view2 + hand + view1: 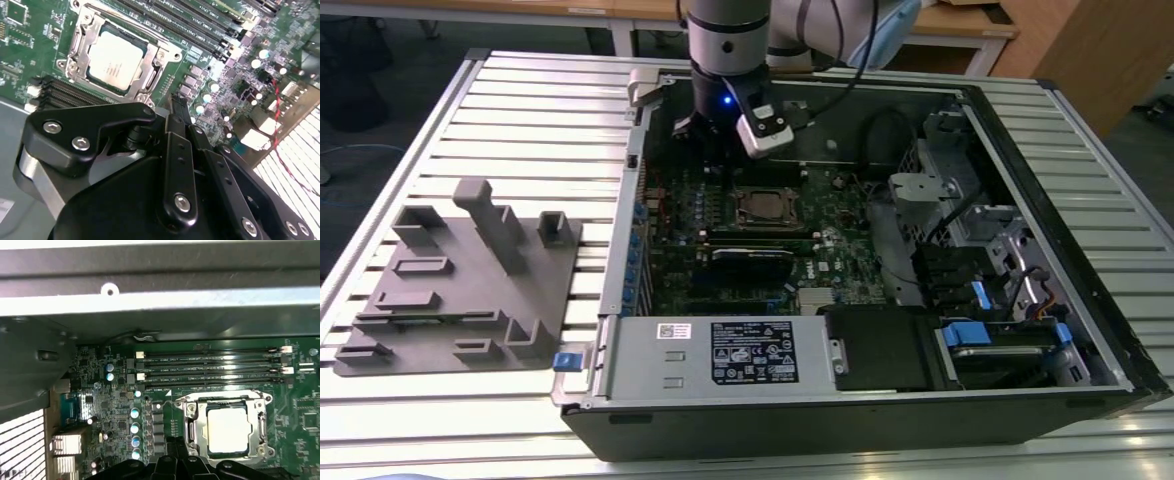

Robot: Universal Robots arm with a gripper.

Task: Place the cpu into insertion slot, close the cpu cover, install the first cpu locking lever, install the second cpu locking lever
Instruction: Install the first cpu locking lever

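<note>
Hovering near the cpu cover [79,44], the pincer [177,107] is closed on nothing; the cpu [117,60] sits framed within it

The exterior view stands off the desk [494,110], high up, looking steeply down on the whole open computer case [854,425], with the arm [727,40] entering at twelve o'clock. Both wrist views ride close above the motherboard [300,410], looking past the gripper [176,107]. All three views share the cpu [116,59].
</note>
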